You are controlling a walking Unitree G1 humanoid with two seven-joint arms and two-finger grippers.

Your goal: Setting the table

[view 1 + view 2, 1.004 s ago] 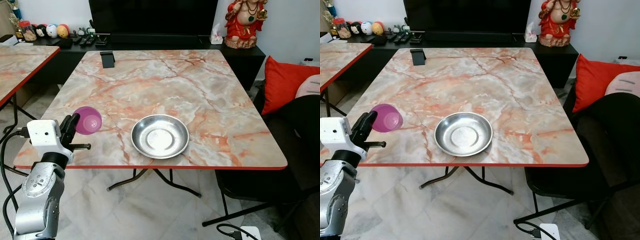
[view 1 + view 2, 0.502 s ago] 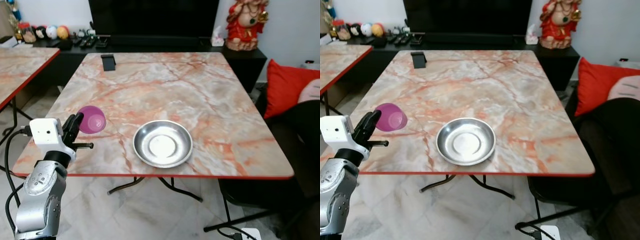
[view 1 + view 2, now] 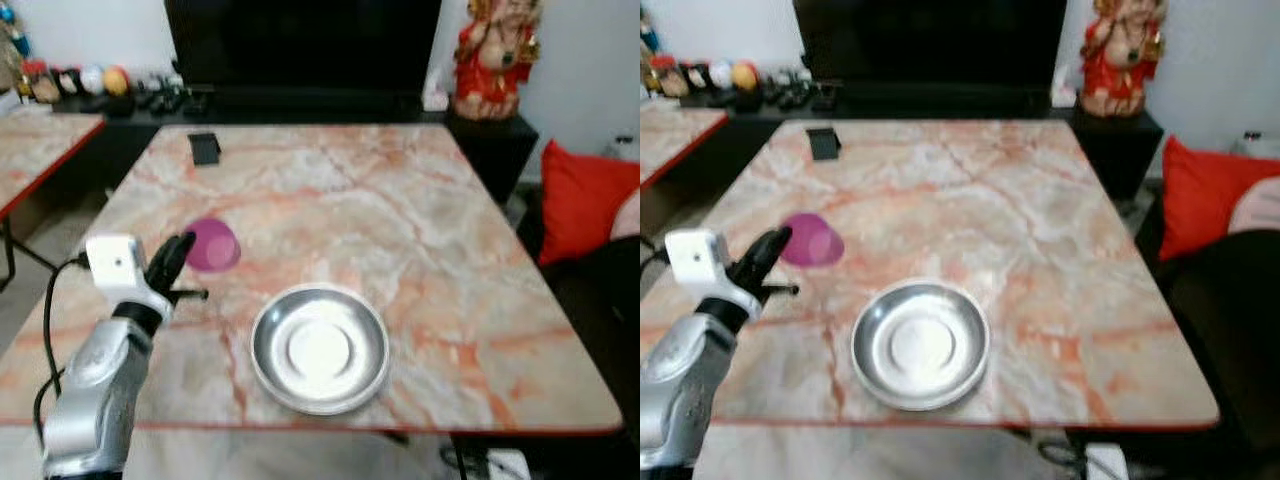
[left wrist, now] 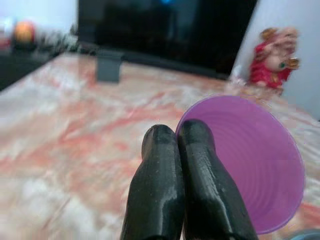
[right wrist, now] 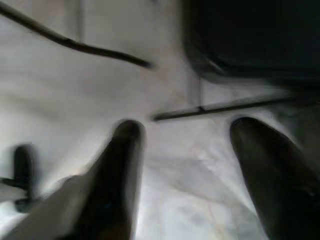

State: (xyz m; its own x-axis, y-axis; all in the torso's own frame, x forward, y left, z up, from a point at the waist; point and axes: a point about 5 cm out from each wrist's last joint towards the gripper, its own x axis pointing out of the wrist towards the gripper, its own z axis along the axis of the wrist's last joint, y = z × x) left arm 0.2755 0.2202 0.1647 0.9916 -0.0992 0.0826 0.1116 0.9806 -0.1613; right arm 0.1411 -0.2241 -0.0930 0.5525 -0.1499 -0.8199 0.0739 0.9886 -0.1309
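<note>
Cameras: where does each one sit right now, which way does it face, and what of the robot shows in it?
Left eye view: on the head, looking forward and down at the marble table, steel plate and purple cup; the left gripper and its arm show.
Right eye view: beside it, sharing the same table, plate and cup.
Left wrist view: along the left gripper's fingers, jaws shut on the cup's rim, facing the TV.
Right wrist view: along the right gripper, jaws open, facing the floor.

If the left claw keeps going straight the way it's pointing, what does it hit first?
Apart from the purple cup pinched in the left claw, probably nothing soon: bare table lies ahead, with the small black stand far off and the TV beyond. Depth is unclear.
</note>
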